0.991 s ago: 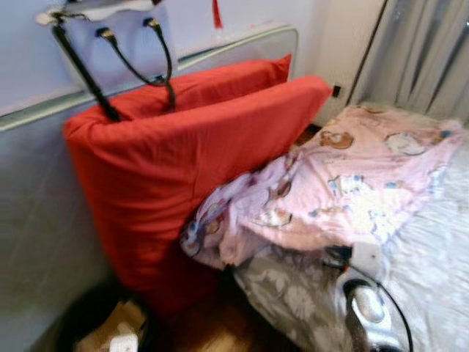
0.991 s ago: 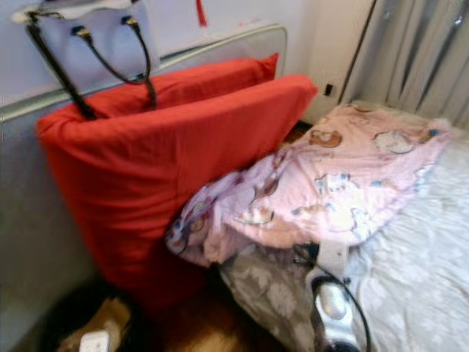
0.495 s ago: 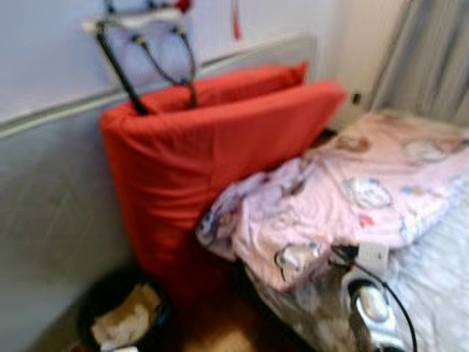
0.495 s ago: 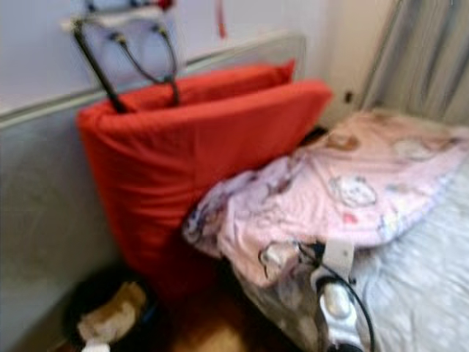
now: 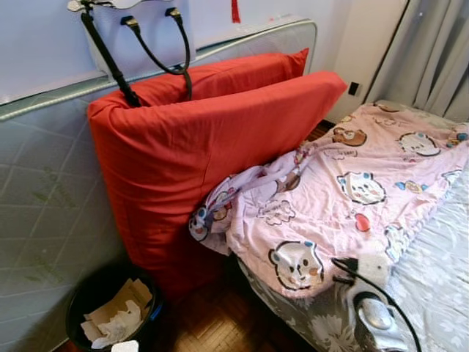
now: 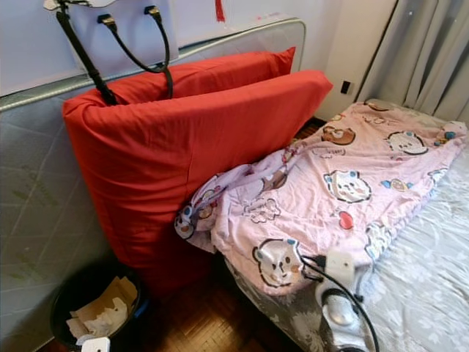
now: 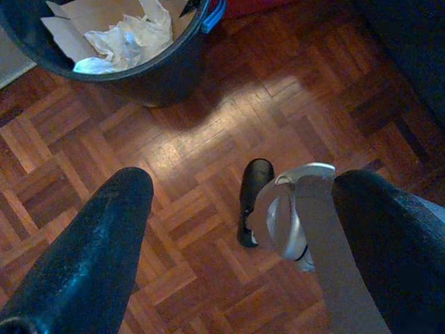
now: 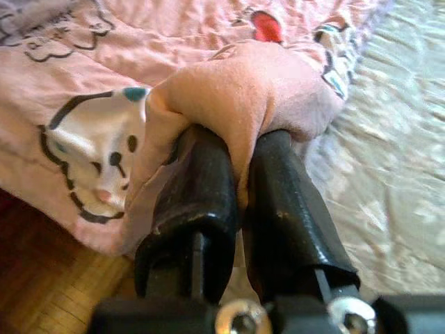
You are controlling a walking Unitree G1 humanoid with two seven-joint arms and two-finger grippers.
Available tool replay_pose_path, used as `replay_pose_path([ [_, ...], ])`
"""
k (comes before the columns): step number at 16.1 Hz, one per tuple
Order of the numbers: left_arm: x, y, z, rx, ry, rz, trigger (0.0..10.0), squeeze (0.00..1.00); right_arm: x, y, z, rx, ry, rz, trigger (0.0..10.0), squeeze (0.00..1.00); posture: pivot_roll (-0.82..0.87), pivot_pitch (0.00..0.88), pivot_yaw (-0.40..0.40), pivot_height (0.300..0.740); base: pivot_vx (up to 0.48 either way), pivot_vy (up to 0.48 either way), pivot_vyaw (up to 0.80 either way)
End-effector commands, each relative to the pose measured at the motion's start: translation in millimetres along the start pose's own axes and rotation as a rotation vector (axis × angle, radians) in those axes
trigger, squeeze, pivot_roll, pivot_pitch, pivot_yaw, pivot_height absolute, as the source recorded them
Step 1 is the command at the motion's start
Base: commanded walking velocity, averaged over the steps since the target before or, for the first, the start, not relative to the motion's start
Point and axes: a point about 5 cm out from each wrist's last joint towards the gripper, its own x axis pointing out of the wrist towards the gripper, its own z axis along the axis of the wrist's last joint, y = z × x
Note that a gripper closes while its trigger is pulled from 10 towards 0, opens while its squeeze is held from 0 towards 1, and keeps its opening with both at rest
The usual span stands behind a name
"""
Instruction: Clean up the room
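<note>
**Right gripper has the blanket by its edge**

Closest in, the right gripper (image 8: 240,174) is clamped tight on a pinched fold of the pink blanket (image 5: 352,191), cloth bunched up between the two black fingers (image 8: 198,202). That grip sits at the blanket's near hem, by the foot-side edge of the bed (image 5: 440,257) — a sensible corner to take if the plan is to drag the cover straight and smooth it out, which looks like the step in hand.

Down low, the left gripper (image 7: 240,229) hangs over the parquet floor (image 7: 208,160), fingers spread wide apart and holding nothing; idle, I'd say, kept clear of the pull. Just beyond it stands the black bin (image 7: 132,62), stuffed with crumpled paper and card, parked against the wall at the foot of the cushion.

Moving out: the blanket lies rumpled across the near half of the bed, its left corner spilling off the side and drooping against the big red cushion (image 5: 212,147). That cushion leans upright on a grey mattress (image 5: 44,213) propped along the wall. Farthest up, a pale handbag (image 5: 135,29) hangs with its black straps draped over the cushion's top. Grey curtains (image 5: 440,51) close the far corner.
</note>
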Motion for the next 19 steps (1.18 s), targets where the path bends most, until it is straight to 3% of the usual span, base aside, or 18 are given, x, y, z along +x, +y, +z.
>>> replay_pose_path([
  [1,-0.2,1.4,-1.4,0.018,0.012,-0.001,10.0,0.00,-0.6,-3.7,5.4,0.008,-0.054,-0.003,10.0,0.00,0.02,0.000,-0.029,0.740,0.000,0.000,0.00],
  [5,-0.5,1.8,-2.1,0.020,0.014,-0.001,10.0,0.00,-9.9,-23.5,-14.0,-0.035,-0.003,-0.088,10.0,0.00,0.02,0.000,-0.033,0.740,0.000,0.000,0.00],
  [10,-0.4,0.3,-2.5,0.026,0.017,-0.006,10.0,0.00,-31.1,-53.2,-8.8,-0.030,-0.168,-0.278,10.0,0.00,0.01,0.000,-0.038,0.740,0.000,0.000,0.00],
  [11,-0.3,0.1,-2.3,0.025,0.016,-0.006,10.0,0.00,-34.6,-54.2,-12.0,-0.058,-0.161,-0.274,10.0,0.00,0.01,0.000,-0.040,0.740,0.000,0.000,0.00],
  [14,-0.3,0.2,-2.6,0.027,0.020,-0.006,10.0,0.00,-44.1,-52.4,-43.0,-0.088,-0.016,-0.217,10.0,0.00,0.00,0.000,-0.040,0.740,0.000,0.000,0.00],
  [19,-0.9,0.1,-5.1,0.048,0.033,-0.013,10.0,0.00,-53.2,-41.0,-73.7,-0.130,0.177,-0.134,10.0,0.00,-0.01,0.000,-0.044,0.740,0.000,0.000,0.00],
])
